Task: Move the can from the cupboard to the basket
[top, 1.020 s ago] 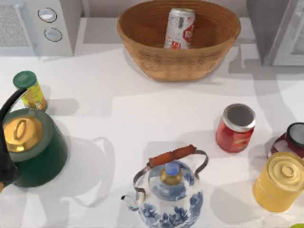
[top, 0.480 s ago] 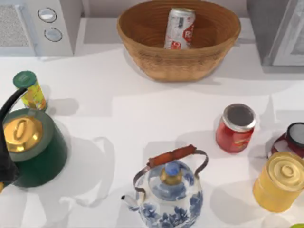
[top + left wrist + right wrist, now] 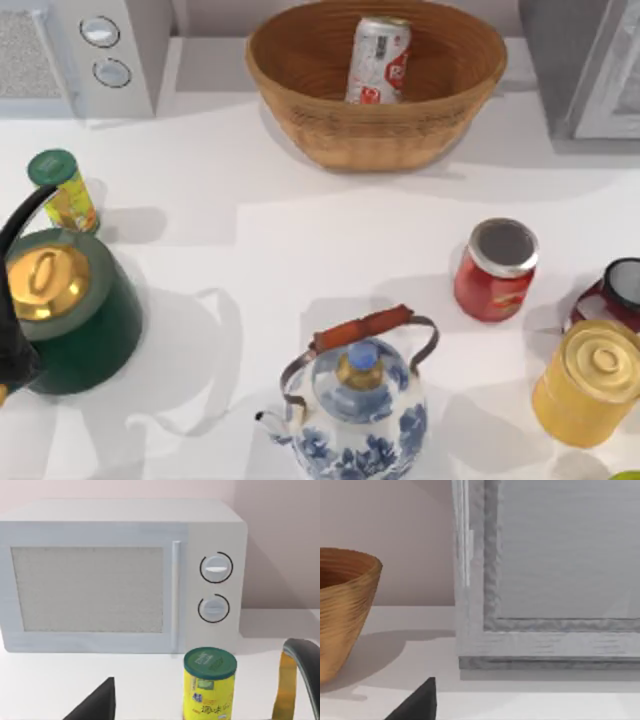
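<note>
Leaning inside one basket (image 3: 300, 85), one can (image 3: 378, 60); one cupboard (image 3: 585, 70) nearby.

the left gripper (image 3: 95, 704) appears as a dark wedge-shaped part, sitting low above the counter, with its wrist aimed level toward the counter's back left corner. the right gripper (image 3: 417, 702) appears likewise as a dark wedge low above the counter, its wrist aimed level toward the back right corner.

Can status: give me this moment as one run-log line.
can: leaning inside basket | cupboard: top view's right, door closed | task: looks done
</note>
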You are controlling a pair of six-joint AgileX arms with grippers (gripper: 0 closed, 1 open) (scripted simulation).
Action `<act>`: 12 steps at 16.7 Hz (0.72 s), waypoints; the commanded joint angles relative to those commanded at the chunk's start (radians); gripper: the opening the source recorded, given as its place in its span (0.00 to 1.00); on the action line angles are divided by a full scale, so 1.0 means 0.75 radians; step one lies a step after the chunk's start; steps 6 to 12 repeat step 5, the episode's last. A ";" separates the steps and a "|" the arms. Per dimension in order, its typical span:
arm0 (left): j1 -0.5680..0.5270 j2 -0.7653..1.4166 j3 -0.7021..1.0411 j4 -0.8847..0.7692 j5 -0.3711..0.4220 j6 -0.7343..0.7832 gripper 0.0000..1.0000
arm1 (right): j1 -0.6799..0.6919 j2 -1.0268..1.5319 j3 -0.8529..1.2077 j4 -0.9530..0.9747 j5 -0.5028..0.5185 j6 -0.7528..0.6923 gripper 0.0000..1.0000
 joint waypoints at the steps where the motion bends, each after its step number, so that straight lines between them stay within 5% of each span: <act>1: 0.000 0.000 0.000 0.000 0.000 0.000 1.00 | -0.012 -0.049 -0.051 0.014 -0.014 -0.001 1.00; 12: 0.000 0.000 0.000 0.000 0.000 0.000 1.00 | -0.029 -0.114 -0.118 0.034 -0.033 -0.001 1.00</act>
